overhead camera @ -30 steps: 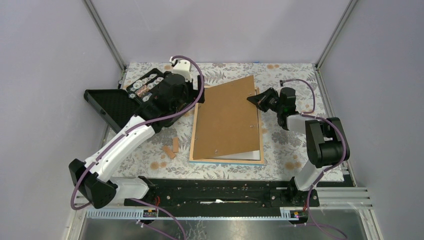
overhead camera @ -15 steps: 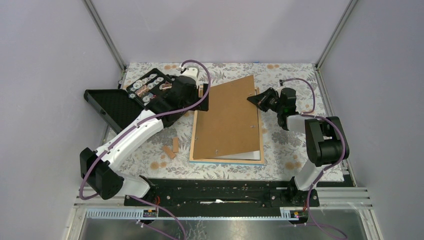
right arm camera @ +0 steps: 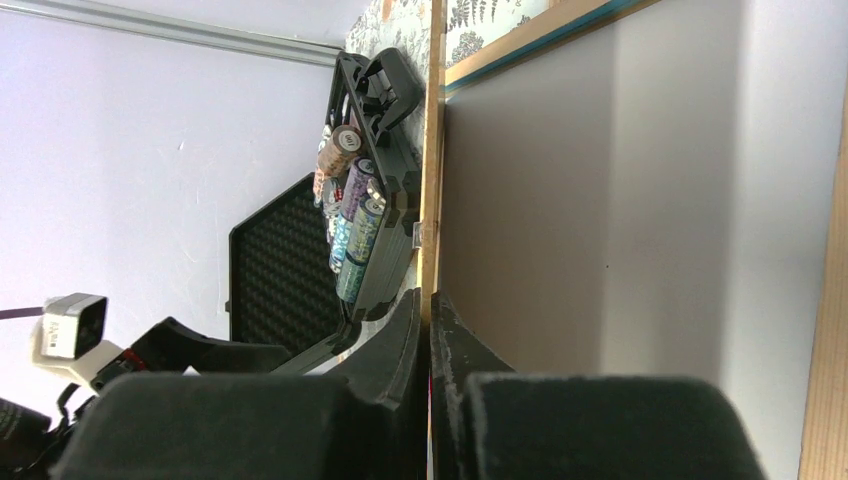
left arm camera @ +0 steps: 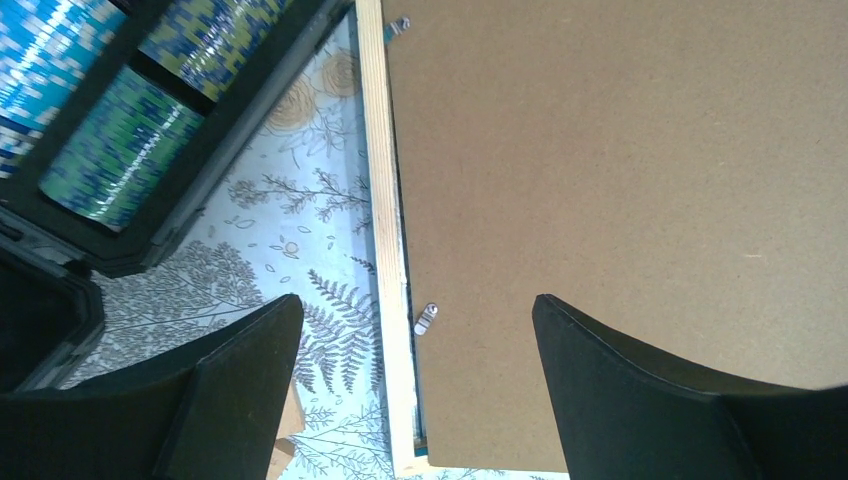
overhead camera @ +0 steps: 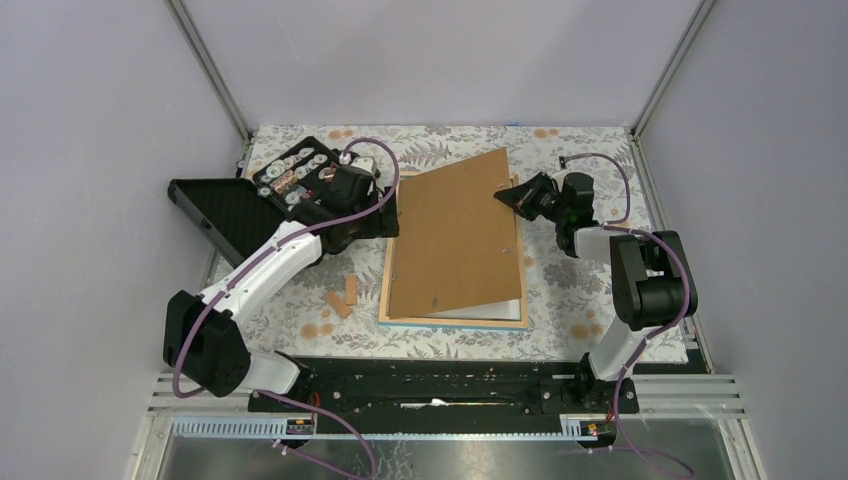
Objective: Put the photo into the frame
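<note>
The frame (overhead camera: pixel 385 285) lies back-up on the table, its light wood rim (left arm camera: pixel 385 200) showing. A plain brown backing board (overhead camera: pixel 455 240) rests skewed on it. My right gripper (overhead camera: pixel 503 197) is shut on the board's far right corner, and in the right wrist view my right gripper (right arm camera: pixel 430 295) pinches the board's thin edge (right arm camera: pixel 432 150). The photo (overhead camera: pixel 490 308) shows only its white back (right arm camera: pixel 680 200) under the board. My left gripper (overhead camera: pixel 388 208) is open, and in the left wrist view my left gripper (left arm camera: pixel 413 300) straddles the rim and the board's left edge (left arm camera: pixel 620 150).
A black case (overhead camera: pixel 295 180) of round parts stands open at the back left, its lid (overhead camera: pixel 215 210) laid out toward the wall. Two small wooden blocks (overhead camera: pixel 345 295) lie left of the frame. A metal turn clip (left arm camera: pixel 427 318) sits by the rim.
My left gripper has come down from high over the frame's left rim. The right gripper keeps its grip on the board's corner.
</note>
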`<state>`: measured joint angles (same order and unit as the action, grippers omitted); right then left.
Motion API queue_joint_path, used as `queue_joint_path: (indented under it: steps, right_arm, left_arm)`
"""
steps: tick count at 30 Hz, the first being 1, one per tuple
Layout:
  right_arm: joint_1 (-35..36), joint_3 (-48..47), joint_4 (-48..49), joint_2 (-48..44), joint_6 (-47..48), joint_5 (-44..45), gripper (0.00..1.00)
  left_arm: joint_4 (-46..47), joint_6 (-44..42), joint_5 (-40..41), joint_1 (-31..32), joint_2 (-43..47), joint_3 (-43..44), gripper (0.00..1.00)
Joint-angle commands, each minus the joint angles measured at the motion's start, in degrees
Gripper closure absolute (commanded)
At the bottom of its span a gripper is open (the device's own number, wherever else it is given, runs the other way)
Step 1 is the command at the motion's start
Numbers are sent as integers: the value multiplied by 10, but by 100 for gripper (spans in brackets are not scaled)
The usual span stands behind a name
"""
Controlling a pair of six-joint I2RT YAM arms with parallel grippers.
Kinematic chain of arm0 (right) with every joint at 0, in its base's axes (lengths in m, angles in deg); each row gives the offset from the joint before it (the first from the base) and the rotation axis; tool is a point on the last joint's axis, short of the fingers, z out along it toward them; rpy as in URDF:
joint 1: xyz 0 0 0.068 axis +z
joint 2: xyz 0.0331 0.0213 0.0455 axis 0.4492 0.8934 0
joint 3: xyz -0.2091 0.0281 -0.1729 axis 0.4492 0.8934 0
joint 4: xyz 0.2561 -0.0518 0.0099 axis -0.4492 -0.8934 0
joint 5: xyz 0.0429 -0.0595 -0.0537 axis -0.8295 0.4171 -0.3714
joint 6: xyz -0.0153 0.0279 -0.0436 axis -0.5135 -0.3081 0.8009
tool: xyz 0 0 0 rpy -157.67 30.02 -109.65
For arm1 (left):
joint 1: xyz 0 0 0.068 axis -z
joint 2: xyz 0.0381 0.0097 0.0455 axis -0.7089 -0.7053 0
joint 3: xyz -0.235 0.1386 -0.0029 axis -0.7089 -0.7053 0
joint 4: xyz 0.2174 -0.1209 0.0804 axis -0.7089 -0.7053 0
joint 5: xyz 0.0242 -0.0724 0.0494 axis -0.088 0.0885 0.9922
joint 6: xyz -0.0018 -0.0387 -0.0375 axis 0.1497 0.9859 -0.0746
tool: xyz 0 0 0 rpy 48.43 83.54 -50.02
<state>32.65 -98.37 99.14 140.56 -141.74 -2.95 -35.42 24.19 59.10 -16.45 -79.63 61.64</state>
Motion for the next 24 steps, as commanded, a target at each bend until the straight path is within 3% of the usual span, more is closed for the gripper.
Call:
queue_joint_path:
  steps: [1, 8, 15, 24]
  right_arm:
    - [-5, -34, 27, -4, 30, -16, 100]
    - [-5, -24, 52, 8, 20, -23, 100]
    - [-7, -16, 43, -18, 15, -16, 100]
    - [-11, 4, 3, -63, 34, -15, 100]
  left_arm:
    - [38, 27, -62, -23, -9, -35, 13]
    - [56, 42, -137, -72, -49, -56, 28]
    - [71, 39, -148, -82, -73, -80, 40]
    - [75, 25, -149, -87, -88, -92, 43]
